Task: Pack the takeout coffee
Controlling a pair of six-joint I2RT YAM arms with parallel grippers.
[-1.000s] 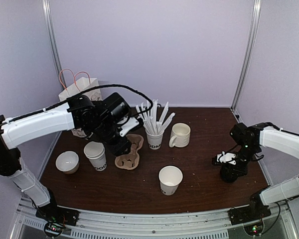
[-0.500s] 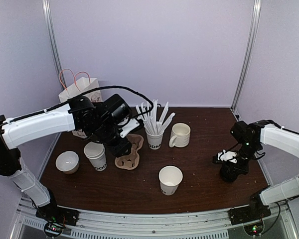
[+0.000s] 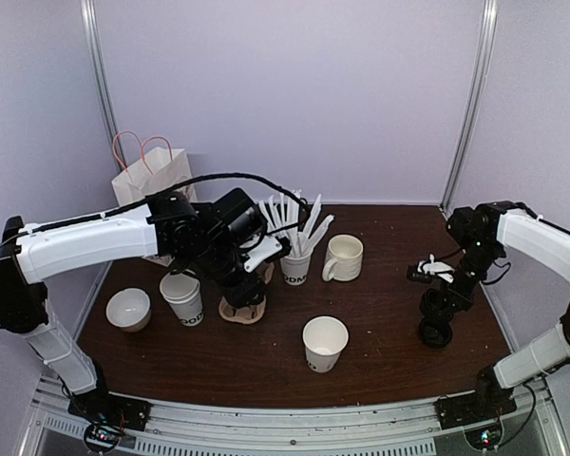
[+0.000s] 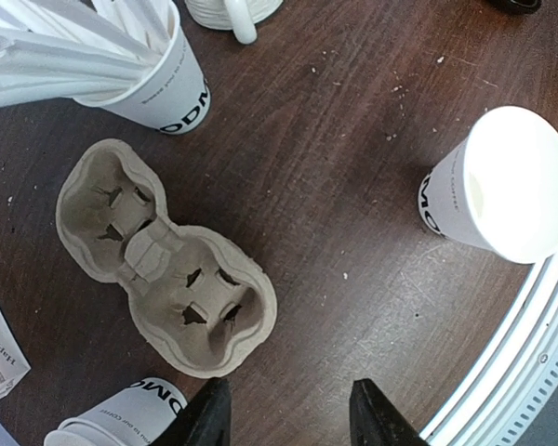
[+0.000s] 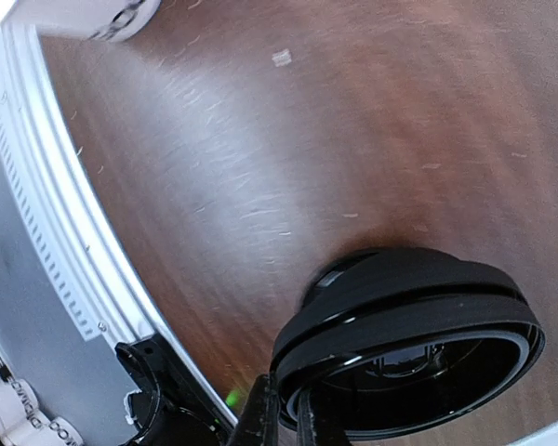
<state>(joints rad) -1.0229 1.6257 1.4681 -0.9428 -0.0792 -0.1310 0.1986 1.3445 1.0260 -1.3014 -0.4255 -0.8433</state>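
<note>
**Lids lifted off the desk, both cups uncovered**

Both takeout cups stand without lids. One open cup (image 3: pixel 325 342) is near the middle of the desk's front edge. The second cup (image 3: pixel 183 296) is toward the left edge, just beside the pulp carrier (image 4: pixel 163 269).

The black lids (image 5: pixel 409 316), which look like two nested together, hang near the right edge. The right hand (image 5: pixel 286 418) pinches them at the rim, fingers pressed together on the plastic. A second ago that hand sat low against the desk (image 3: pixel 380 313). It has since risen, and the lids seem to have come up with it. I'd say the lidding step is only starting, since the lids have yet to cross to a cup.

The left hand (image 4: pixel 288 423) has meanwhile slid right and hovers above the carrier, fingers spread with nothing between them. Both carrier wells are vacant.

Toward the far edge are the stick cup (image 3: pixel 294 261) and the mug (image 3: pixel 344 257). A bowl (image 3: pixel 128 309) sits by the left edge, and a paper bag (image 3: pixel 152 176) stands in the far left corner.
</note>
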